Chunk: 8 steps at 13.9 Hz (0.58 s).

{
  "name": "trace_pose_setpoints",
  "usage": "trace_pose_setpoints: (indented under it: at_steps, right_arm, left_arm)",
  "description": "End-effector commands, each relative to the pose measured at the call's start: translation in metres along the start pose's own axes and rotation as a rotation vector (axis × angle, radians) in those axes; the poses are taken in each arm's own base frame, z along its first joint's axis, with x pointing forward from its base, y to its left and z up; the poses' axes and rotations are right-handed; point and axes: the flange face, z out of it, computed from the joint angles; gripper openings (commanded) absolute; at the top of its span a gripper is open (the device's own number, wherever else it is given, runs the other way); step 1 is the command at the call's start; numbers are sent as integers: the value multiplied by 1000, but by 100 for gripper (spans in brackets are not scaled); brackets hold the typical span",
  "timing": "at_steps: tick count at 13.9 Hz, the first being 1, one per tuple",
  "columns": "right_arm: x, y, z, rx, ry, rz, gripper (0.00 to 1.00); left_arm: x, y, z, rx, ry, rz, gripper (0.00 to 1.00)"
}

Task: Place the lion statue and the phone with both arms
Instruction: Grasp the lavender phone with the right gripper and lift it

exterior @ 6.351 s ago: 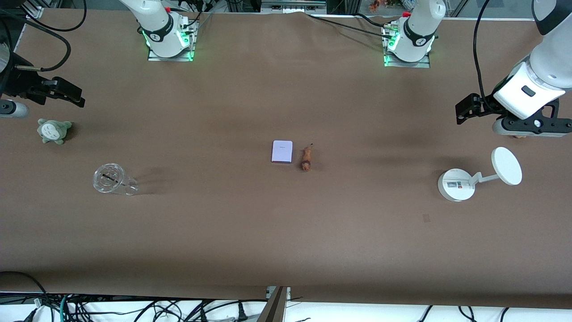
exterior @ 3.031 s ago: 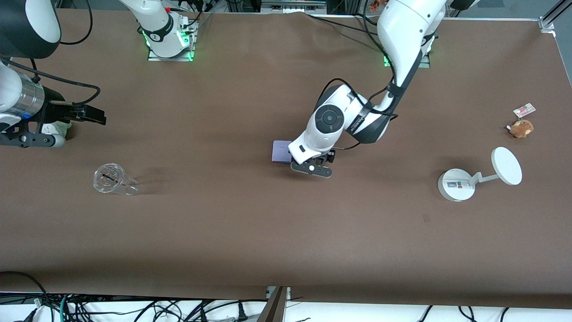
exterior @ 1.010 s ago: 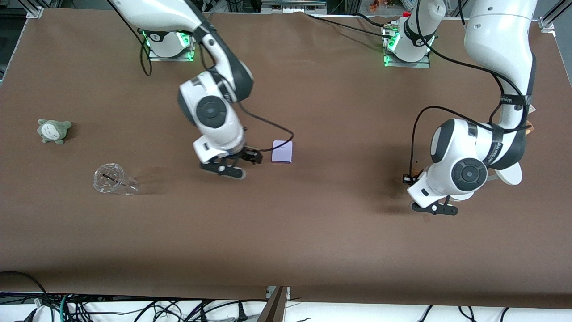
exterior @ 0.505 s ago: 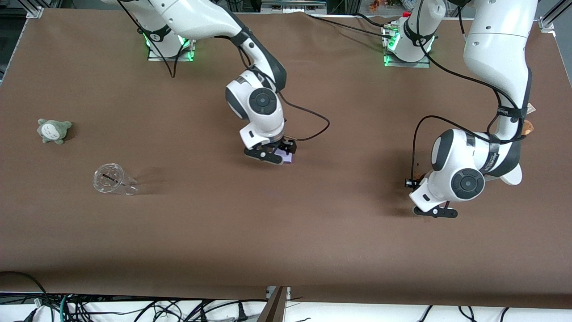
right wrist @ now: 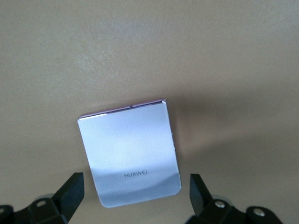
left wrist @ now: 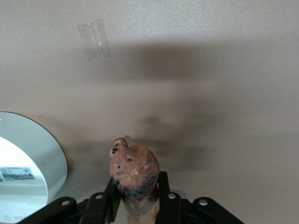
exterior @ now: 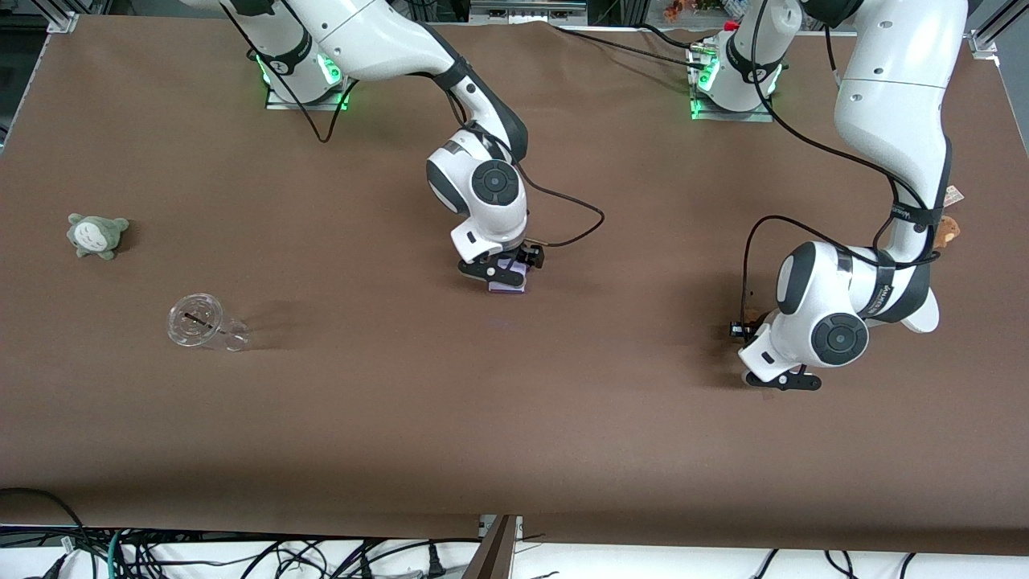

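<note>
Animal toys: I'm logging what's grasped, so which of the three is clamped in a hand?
The tiny orange-brown lion statue, pinched in the left hand. The grey-green plush and brown fuzzy plush lie untouched on the table.

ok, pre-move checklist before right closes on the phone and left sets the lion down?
1. Right gripper open: ok, jaws spread wider than the phone.
2. Phone centred between the jaws: ok, gaps on both sides look similar.
3. Phone flat on the table: ok, no fingers touching it yet.
4. Left gripper shut on the lion statue: ok, head pokes out past the fingers.
5. Lion's drop spot bare: ok under the head, but the white stand sits close beside it.
6. Lion's height above the table: cannot tell.
</note>
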Motion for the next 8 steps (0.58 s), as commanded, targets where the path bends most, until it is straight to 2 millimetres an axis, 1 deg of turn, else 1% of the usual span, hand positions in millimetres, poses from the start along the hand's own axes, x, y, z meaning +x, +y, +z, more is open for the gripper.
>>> trace_pose_setpoints:
  at_steps: [1, 2, 3, 4, 5, 6, 8]
  right_arm:
    - [0, -6, -1, 3, 17, -38, 100]
    - [0, -6, -1, 4, 18, -52, 100]
    - [0, -6, 0, 4, 18, -60, 100]
    - [1, -7, 1, 12, 22, -62, 100]
    - [1, -8, 4, 21, 27, -60, 100]
    - [3, -8, 4, 30, 33, -58, 100]
    - [3, -9, 13, 40, 47, -71, 100]
  left_arm:
    - [1, -3, 5, -8, 0, 25, 9]
    - [1, -2, 5, -7, 1, 27, 12]
    - [1, -2, 6, -7, -1, 27, 18]
    - [1, -2, 9, -7, -4, 27, 61]
    - [2, -3, 10, -7, -6, 26, 100]
    - [2, -3, 8, -8, -3, 25, 100]
    - [1, -4, 1, -6, -1, 23, 100]
